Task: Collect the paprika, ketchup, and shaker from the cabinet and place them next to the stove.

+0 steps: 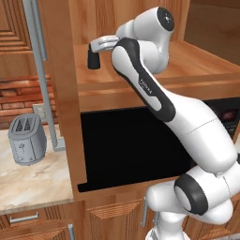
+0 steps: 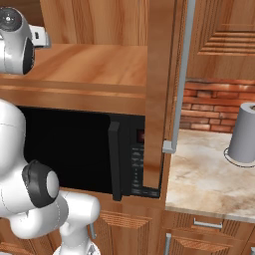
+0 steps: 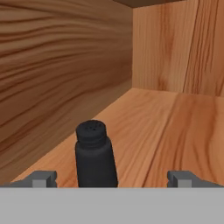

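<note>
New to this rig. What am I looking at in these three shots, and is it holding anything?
All rendered. A white robot arm with dark joints reaches into a light-brown wooden cabinet above a black microwave. Two pictures come from cameras on its base, behind it to left and right; the third looks along its hand. On the shelf stands a small black cylindrical shaker, between the two grey finger tips but nearer one of them. The jaws stand wide open, holding nothing. A grey toaster sits on the marble counter.

Toaster (image 1: 27, 139), grey paper towel roll, microwave (image 2: 130, 159)
</note>
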